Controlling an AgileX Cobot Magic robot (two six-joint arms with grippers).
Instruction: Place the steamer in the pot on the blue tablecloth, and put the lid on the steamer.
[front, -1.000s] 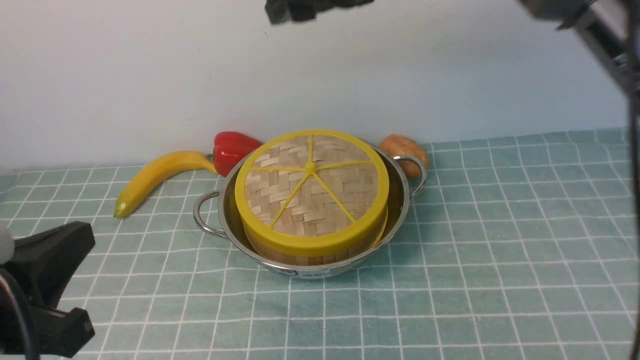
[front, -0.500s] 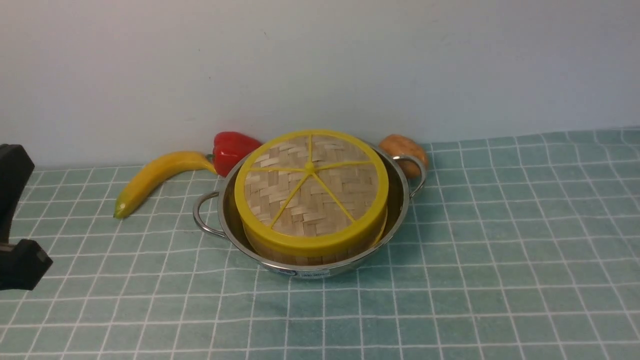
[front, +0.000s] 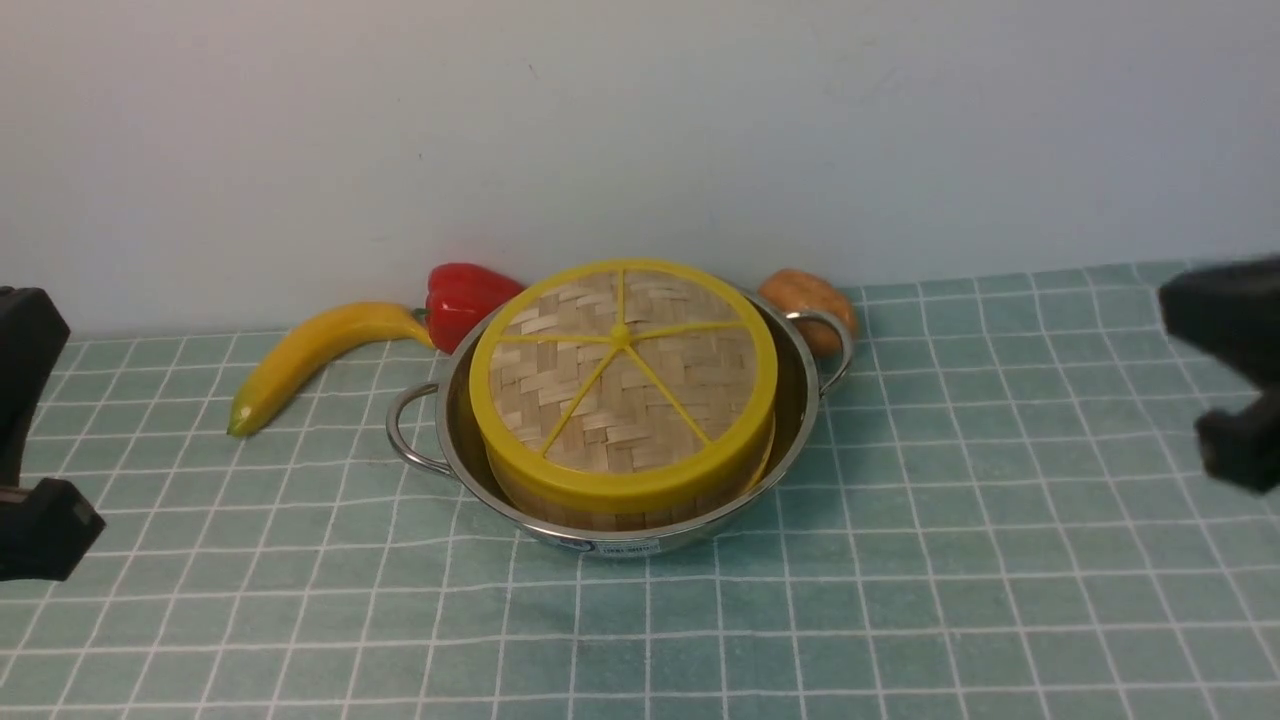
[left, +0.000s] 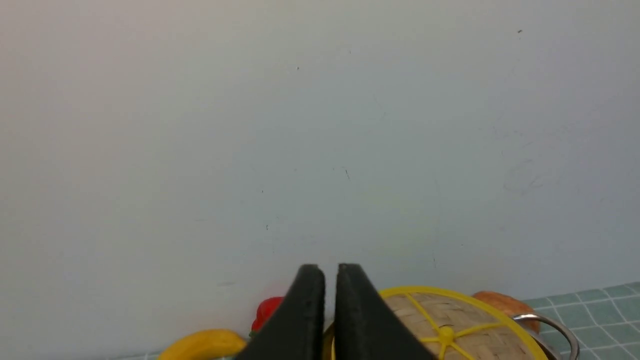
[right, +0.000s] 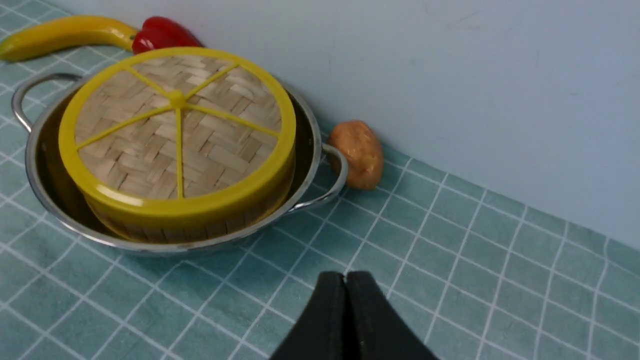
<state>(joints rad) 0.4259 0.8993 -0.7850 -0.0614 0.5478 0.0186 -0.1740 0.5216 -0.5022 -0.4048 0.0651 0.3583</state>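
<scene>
**Front view: lidded steamer sits in pot**

Left gripper (left: 323, 280), nearly closed with a thin gap, holds nothing. On the blue tablecloth (front: 1000, 560), the pot (front: 610, 535) holds the steamer (front: 620, 512), the lid (front: 622, 375) resting on top (slightly off-centre). Right gripper (right: 346, 285) is pressed together, empty.

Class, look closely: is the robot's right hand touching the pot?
Apart. The right wrist view shows bare blue tablecloth between the shut right hand and the pot.
</scene>
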